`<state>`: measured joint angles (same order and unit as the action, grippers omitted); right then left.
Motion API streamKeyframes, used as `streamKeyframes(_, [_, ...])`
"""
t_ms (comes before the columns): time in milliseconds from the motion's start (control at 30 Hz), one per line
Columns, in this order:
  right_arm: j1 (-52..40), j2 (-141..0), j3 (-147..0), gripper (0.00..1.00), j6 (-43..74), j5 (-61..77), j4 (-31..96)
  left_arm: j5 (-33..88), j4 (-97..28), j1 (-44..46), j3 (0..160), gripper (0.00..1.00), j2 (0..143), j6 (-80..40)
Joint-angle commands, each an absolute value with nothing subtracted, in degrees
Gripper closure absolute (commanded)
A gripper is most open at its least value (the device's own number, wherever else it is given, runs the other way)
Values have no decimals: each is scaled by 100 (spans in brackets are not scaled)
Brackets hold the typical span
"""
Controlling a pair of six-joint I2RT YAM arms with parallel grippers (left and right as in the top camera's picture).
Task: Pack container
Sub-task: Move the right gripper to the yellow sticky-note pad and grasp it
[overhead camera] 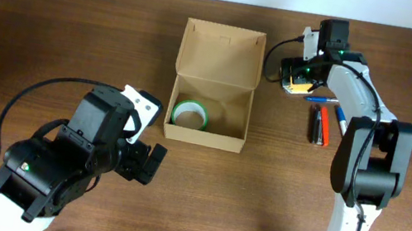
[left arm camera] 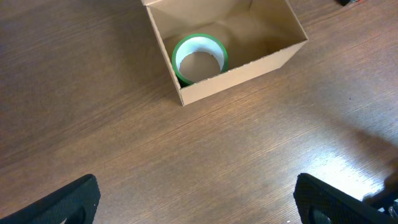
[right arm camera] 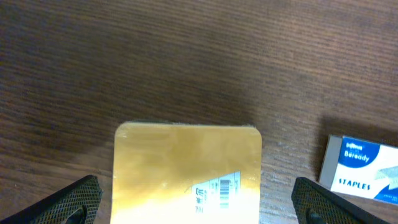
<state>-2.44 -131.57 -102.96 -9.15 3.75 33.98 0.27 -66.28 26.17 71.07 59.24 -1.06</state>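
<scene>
container [overhead camera: 221, 53] with a green tape roll [overhead camera: 190, 115] inside stands mid-table, to the left of the right gripper [right arm camera: 196, 194], whose jaws stand wide apart around a yellow pad [right arm camera: 186, 158]; left gripper [left arm camera: 196, 199], also released, holds nothing.

Brown container [overhead camera: 221, 51]; green tape [left arm camera: 199, 39]; yellow pack [right arm camera: 186, 168]; blue staples box [right arm camera: 360, 167].

The right gripper [right arm camera: 199, 200] is hanging over the dark wooden table [right arm camera: 186, 56], its two black fingers [right arm camera: 82, 198] standing wide apart at the lower corners of the view. Between them, touching neither, a yellow pad [right arm camera: 186, 155] with rounded corners is lying flat, showing a barcode label. To its right, apart from it, a blue box [right arm camera: 359, 167] marked STAPLES is sitting partly cut off.
</scene>
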Motion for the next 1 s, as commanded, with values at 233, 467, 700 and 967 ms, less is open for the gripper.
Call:
streamKeyframes(233, [-211,-13482,-10241,1,-880,593,3304,113,-6624,2609,7210,0,5852,-14])
streamKeyframes(467, [-217,-13552,-10184,1,-880,600,3273,113,-6626,2609,7210,0,5852,-14])
streamKeyframes(700, [-217,-13557,-10180,1,-880,572,3271,113,-6626,2609,7210,0,5852,-14])
streamKeyframes(967, [-217,-13692,-10180,1,-878,515,3258,113,-6626,2609,7210,0,5852,-14])
